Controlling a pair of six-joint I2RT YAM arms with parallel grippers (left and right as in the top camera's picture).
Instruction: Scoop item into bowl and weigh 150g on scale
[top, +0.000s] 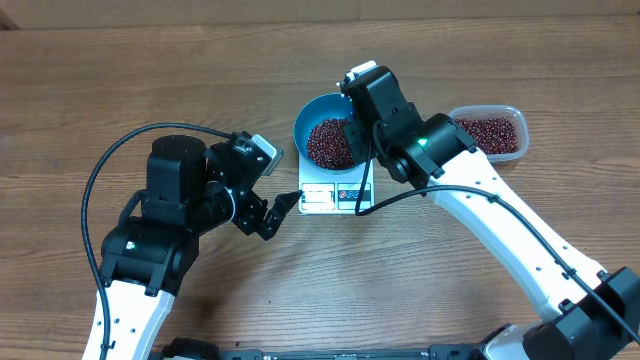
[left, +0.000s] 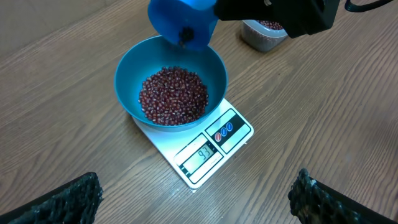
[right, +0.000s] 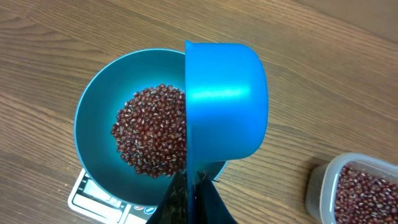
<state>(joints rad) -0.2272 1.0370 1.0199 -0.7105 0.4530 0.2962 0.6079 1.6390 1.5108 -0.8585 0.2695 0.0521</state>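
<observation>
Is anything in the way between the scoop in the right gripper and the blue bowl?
Nothing visible. The scoop hangs tipped right over the bowl, with only open air between it and the beans heaped inside. The bowl sits on the scale.

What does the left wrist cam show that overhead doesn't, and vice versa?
Left wrist only: digits in the display, and the blue scoop tipped above the far rim of the bowl; overhead, the right arm covers it. Overhead only: both arms whole, the open left gripper just left of the scale, and the whole clear tub right of the bowl. Both: bowl on scale, with a heap of red-brown beans in it.
</observation>
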